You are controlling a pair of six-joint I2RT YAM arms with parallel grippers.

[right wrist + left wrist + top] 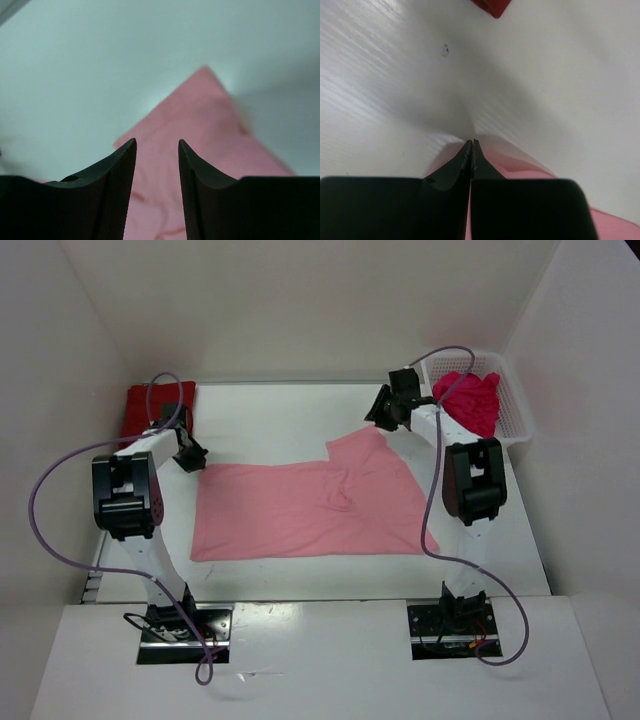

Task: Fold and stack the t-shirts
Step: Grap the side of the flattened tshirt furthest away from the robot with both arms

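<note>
Folding the light pink t-shirt, judged an early step: it lies flat on the table, long axis left-right, one sleeve pointing far-right | left fingers clenched at its far-left corner, pinch on cloth uncertain | right fingers released, empty above that sleeve | next likely needs the sleeve grasped and folded inward | far: dark red t-shirt left, crimson t-shirt in the basket right

Right gripper parted, above light pink t-shirt, white table
</note>
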